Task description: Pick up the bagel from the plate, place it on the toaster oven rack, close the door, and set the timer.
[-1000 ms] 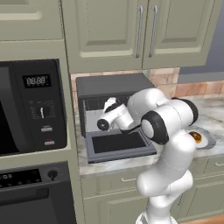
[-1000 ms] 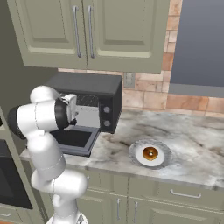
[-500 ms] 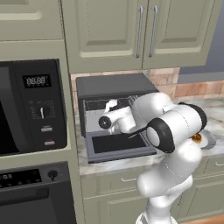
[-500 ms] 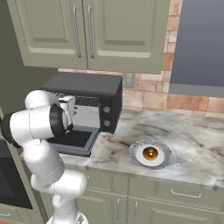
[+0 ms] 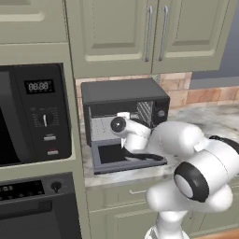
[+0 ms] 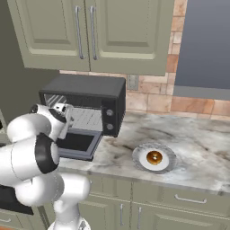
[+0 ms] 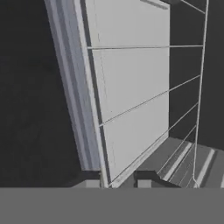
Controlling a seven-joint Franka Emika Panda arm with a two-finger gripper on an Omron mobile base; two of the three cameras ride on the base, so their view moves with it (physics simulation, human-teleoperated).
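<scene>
**A:** Bagel (image 6: 154, 157) first: you can see it sitting in the middle of the plate (image 6: 169, 165), out on the marble tabletop (image 6: 202, 143) well to the right of the toaster oven (image 6: 90, 101). Nothing is touching it.

**B:** And where is your claw (image 7: 120, 183)?

**A:** Over at the oven mouth. From the hand camera your two fingertips stand apart at the front edge of the rack (image 7: 183, 109), with a clear gap between them. You look open there, not closed on anything. The door (image 5: 122, 158) lies dropped open and flat below.

**B:** So the pick hasn't begun. How will the bread handle?

**A:** My guess is that it is light and a little springy, with a dry crust, so it shouldn't slip much, but a hard squeeze would dent it. It lies flat and low on the plate, so you'll have little height to work with.

**B:** Where do you take it?

**A:** Come straight down and close across one side of the ring, one finger in the hole and one outside, or span the whole ring if your opening allows. Watch the plate's ridged rim; a low approach from the side would likely knock it.
</scene>
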